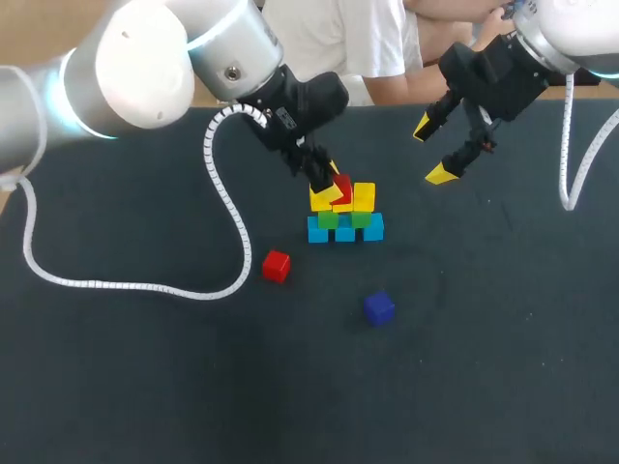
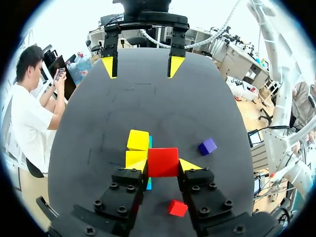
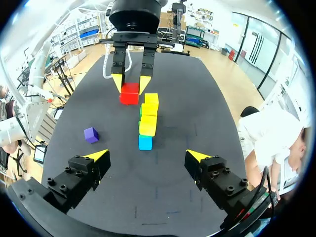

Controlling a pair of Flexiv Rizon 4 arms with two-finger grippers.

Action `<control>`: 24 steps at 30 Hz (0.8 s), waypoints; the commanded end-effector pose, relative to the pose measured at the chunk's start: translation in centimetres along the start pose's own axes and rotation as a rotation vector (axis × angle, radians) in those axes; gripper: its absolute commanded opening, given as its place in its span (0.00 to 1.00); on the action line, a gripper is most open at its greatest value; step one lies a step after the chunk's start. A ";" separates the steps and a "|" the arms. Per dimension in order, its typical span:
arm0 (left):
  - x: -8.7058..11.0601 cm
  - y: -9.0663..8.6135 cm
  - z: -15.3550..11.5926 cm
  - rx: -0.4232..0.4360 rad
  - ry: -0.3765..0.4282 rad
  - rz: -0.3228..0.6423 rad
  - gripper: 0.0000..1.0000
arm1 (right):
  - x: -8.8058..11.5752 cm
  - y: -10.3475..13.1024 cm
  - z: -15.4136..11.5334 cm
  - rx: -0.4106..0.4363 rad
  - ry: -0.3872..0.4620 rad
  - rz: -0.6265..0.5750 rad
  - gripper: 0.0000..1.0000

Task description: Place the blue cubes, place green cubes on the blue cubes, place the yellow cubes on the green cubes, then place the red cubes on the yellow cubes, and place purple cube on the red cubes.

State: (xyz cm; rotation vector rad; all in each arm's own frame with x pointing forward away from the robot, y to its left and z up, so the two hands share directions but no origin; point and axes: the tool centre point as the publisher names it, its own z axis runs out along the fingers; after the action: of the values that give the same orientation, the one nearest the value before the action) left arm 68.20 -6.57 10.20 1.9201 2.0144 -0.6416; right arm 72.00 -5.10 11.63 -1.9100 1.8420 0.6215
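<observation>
Left gripper (image 1: 334,187) clamps a red cube (image 1: 342,187) over the yellow cubes (image 1: 364,196), mid-frame; right gripper (image 1: 433,150) gapes, upper right. If I release askew, the stack (image 1: 345,230) could topple.

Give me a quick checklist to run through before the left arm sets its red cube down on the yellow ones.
1. Grip: the left gripper is shut on the red cube, a finger on each side. Ok.
2. Landing layer: the yellow cubes sit on the green cubes. Ok.
3. Alignment: whether the red cube is squarely over the yellow cubes. Cannot tell.
4. Other arm: the right gripper is open and off to the side, apart from the yellow cubes. Ok.
5. Remaining pieces: the second red cube and the purple cube lie loose on the table, out of the way. Ok.
</observation>
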 end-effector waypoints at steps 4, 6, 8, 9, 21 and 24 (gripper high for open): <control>0.3 0.8 0.1 0.012 0.010 0.003 0.00 | 0.0 0.0 0.0 -0.001 -0.001 -0.001 1.00; 0.4 1.0 0.1 0.015 0.005 0.003 0.00 | 0.0 0.0 0.0 -0.001 -0.001 -0.001 1.00; 0.4 1.2 0.2 0.014 0.001 0.006 0.00 | 0.0 0.0 0.0 -0.001 -0.001 -0.001 1.00; 0.4 1.3 0.2 0.014 0.000 0.007 0.00 | 0.0 0.0 0.0 -0.001 -0.001 -0.001 1.00; 0.2 2.1 0.2 0.011 0.015 0.014 0.00 | 0.0 0.0 0.0 -0.001 -0.001 -0.001 1.00; 0.4 2.3 0.2 0.010 0.020 0.007 0.00 | 0.0 0.0 0.0 -0.001 -0.001 -0.001 1.00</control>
State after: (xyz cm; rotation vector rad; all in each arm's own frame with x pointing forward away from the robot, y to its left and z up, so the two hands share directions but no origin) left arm 69.91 -6.15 9.56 1.9368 2.0125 -0.6322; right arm 72.00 -5.10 11.63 -1.9100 1.8420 0.6215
